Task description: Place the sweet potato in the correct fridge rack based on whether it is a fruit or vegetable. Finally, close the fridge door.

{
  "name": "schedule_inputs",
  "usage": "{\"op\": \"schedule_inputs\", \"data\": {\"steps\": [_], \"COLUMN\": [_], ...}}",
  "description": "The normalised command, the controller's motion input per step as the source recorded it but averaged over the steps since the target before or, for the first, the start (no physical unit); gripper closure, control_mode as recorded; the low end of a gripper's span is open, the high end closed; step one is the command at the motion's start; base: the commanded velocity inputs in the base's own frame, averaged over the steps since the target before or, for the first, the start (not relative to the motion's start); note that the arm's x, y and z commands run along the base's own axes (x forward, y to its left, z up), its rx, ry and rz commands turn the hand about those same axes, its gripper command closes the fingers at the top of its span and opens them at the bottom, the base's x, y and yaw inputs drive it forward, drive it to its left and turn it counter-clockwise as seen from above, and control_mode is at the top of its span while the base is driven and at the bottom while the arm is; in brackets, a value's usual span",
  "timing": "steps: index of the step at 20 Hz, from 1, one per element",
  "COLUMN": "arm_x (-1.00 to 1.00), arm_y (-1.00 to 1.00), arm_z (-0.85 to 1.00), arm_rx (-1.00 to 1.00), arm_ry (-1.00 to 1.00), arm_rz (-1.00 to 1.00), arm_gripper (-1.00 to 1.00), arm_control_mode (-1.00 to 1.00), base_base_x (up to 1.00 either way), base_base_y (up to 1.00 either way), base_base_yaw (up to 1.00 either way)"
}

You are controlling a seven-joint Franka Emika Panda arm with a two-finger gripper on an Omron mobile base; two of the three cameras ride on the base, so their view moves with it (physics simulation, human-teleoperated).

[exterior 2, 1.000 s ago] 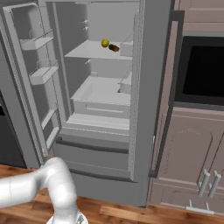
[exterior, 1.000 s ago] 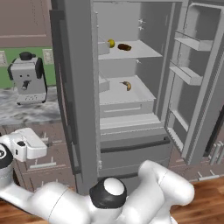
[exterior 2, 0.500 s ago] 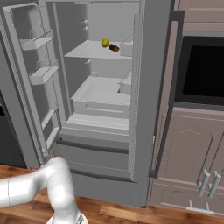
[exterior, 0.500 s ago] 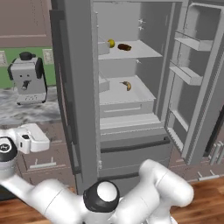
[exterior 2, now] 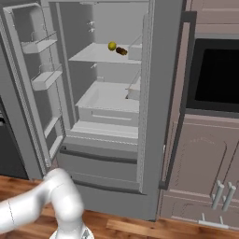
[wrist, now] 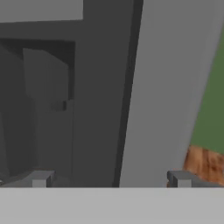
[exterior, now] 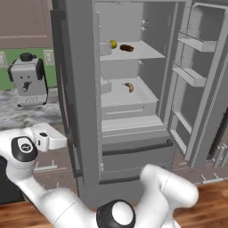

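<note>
The sweet potato (exterior: pixel 127 48) (exterior 2: pixel 122 51), dark reddish-brown, lies on the upper fridge rack (exterior: pixel 144 54) (exterior 2: pixel 86 55) beside a round yellow fruit (exterior: pixel 113 44) (exterior 2: pixel 112 45). A banana (exterior: pixel 129 87) rests on the lower rack (exterior: pixel 138 97). Both fridge doors stand open. My gripper (exterior: pixel 61 141) (wrist: pixel 109 179) is low and left of the fridge, far from the sweet potato. It is close to the outer face of the left door (exterior: pixel 75 98) (wrist: pixel 162 87). It is open, its fingertips (wrist: pixel 41 179) wide apart with nothing between them.
The right door (exterior: pixel 202 89) (exterior 2: pixel 32 84) with its narrow bins swings out wide. A coffee machine (exterior: pixel 27 80) stands on the counter at the left. A black wall oven (exterior 2: pixel 214 74) and wooden cabinets (exterior 2: pixel 205 158) flank the fridge. The freezer drawer (exterior: pixel 133 153) is shut.
My hand has moved right, closer to the left fridge door, and the arm has swung with it. The food and the doors have not moved.
</note>
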Motion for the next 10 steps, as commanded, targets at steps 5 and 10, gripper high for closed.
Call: {"op": "schedule_inputs", "data": {"steps": [5, 10], "arm_x": [0.05, 0.26], "arm_y": [-0.65, -0.67], "arm_z": [0.00, 0.02], "arm_rx": [0.00, 0.03], "arm_ry": [0.00, 0.00], "arm_rz": [0.13, 0.09], "arm_gripper": [-1.00, -1.00], "arm_control_mode": [-1.00, -1.00], "base_base_x": [0.00, 0.00], "base_base_y": [0.00, 0.00], "base_base_yaw": [0.00, 0.00]}}
